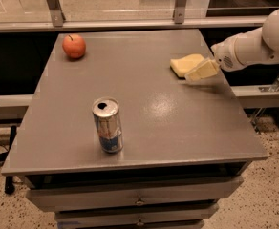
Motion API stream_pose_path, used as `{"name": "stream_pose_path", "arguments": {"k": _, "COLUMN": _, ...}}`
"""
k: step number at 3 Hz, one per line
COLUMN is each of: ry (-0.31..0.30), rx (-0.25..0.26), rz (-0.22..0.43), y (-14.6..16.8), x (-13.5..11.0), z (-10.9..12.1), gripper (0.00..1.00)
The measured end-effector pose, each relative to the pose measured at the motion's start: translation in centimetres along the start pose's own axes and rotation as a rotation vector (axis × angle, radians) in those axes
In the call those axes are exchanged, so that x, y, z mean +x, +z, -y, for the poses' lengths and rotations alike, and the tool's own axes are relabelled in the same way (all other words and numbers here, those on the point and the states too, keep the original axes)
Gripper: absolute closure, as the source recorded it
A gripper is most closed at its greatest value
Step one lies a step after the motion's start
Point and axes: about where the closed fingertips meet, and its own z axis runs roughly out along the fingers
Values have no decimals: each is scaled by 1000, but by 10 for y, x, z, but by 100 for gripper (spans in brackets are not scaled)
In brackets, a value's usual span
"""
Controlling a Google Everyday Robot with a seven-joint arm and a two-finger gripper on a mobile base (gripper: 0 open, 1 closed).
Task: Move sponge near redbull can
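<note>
Below the front edge of the worktop [177,128], two drawers [139,197] are seen. Near that front edge, left of centre, the redbull can [107,125] is stood upright, its pull-tab top turned up. Farther back, by the right edge, the sponge [186,64] is laid flat, well apart from the can. Its long axis is set roughly across the worktop, the left end pointed towards the middle and the right end covered. The gripper [197,73] is reached in from the right on a white arm [254,44] and is laid against the sponge's near right side. How far the jaws are parted cannot be told. At the far left corner an apple [74,46] is placed.
</note>
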Motion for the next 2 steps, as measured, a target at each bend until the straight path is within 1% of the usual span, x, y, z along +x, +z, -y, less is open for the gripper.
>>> {"name": "stream_pose_path", "arguments": {"k": 1, "ry": 38, "rx": -19, "rz": 19, "y": 8, "x": 6, "z": -3, "gripper": 41}}
{"name": "stream_pose_path", "arguments": {"k": 2, "ry": 66, "rx": -45, "rz": 45, "y": 7, "x": 0, "z": -6, "gripper": 65}}
